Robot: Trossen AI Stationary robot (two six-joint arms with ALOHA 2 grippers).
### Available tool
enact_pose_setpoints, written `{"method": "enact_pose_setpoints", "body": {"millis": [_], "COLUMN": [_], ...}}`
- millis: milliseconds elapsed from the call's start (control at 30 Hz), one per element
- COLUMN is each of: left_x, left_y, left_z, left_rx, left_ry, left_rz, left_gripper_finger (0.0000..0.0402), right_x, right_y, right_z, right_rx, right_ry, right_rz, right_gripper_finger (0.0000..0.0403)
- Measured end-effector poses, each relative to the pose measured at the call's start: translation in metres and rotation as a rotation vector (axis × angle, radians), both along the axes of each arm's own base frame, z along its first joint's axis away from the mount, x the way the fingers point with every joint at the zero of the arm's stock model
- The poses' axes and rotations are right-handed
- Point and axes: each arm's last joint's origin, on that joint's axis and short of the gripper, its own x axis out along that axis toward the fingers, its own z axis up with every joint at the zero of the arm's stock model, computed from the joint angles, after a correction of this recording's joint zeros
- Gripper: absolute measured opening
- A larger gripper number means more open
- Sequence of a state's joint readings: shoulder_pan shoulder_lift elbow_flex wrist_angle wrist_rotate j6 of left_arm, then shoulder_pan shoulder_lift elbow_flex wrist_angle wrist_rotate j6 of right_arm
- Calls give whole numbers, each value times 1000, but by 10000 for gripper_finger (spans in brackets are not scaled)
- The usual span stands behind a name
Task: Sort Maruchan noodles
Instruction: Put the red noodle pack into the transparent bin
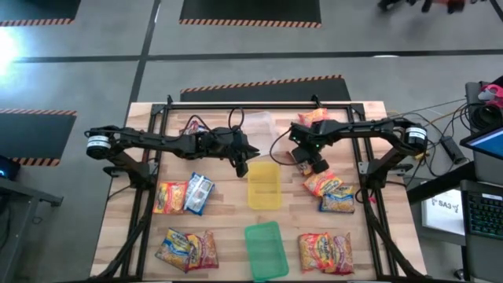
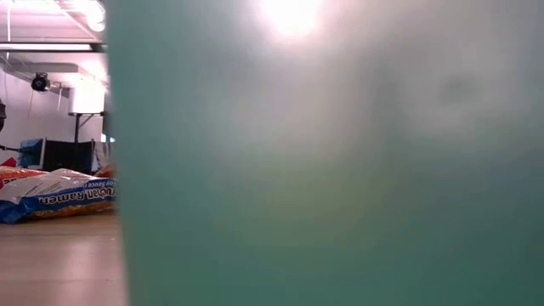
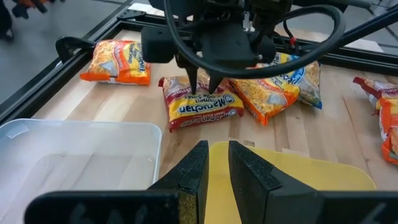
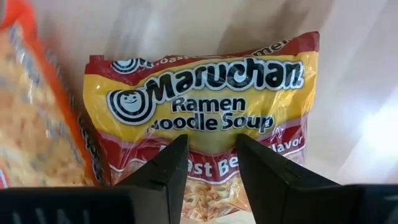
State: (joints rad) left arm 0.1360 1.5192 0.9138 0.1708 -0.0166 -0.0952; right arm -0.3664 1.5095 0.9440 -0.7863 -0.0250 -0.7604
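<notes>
My right gripper (image 1: 312,163) points down over a red and yellow Maruchan packet (image 4: 205,93) lying flat on the table right of the yellow tray (image 1: 265,186). In the left wrist view its open fingers (image 3: 194,82) stand at the packet's (image 3: 199,109) far edge. More noodle packets lie beside it (image 3: 273,93), at the left (image 1: 185,195) and near the front (image 1: 324,252). My left gripper (image 3: 217,152) hovers over the yellow tray's far end, holding nothing, with a narrow gap between its fingers. My right gripper comes at the red packet from above, a finger on either side of the packet's printed middle (image 4: 211,127). The packet lies flat on the table. Whether the fingertips touch it, I cannot tell.
A clear tray (image 3: 74,155) sits at the far middle and a green tray (image 1: 265,250) at the near middle; the green tray's wall (image 2: 340,170) fills most of the low view. An orange packet (image 3: 118,61) lies by the far frame rail.
</notes>
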Motion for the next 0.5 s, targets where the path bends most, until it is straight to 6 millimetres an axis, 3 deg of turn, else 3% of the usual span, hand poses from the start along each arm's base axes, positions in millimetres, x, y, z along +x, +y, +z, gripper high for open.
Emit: {"method": "enact_pose_setpoints", "body": {"millis": [200,500], "left_x": [0,0], "left_y": [0,0], "left_z": [0,0], "left_rx": [0,0], "left_ry": [-2,-2], "left_rz": [0,0], "left_gripper_finger": [45,45], "right_x": [3,5], "right_y": [-1,-3], "right_z": [0,0], "right_rx": [52,185], "right_ry": [-36,-98], "right_rz": [-408,-1328], "right_gripper_finger": [127,127]}}
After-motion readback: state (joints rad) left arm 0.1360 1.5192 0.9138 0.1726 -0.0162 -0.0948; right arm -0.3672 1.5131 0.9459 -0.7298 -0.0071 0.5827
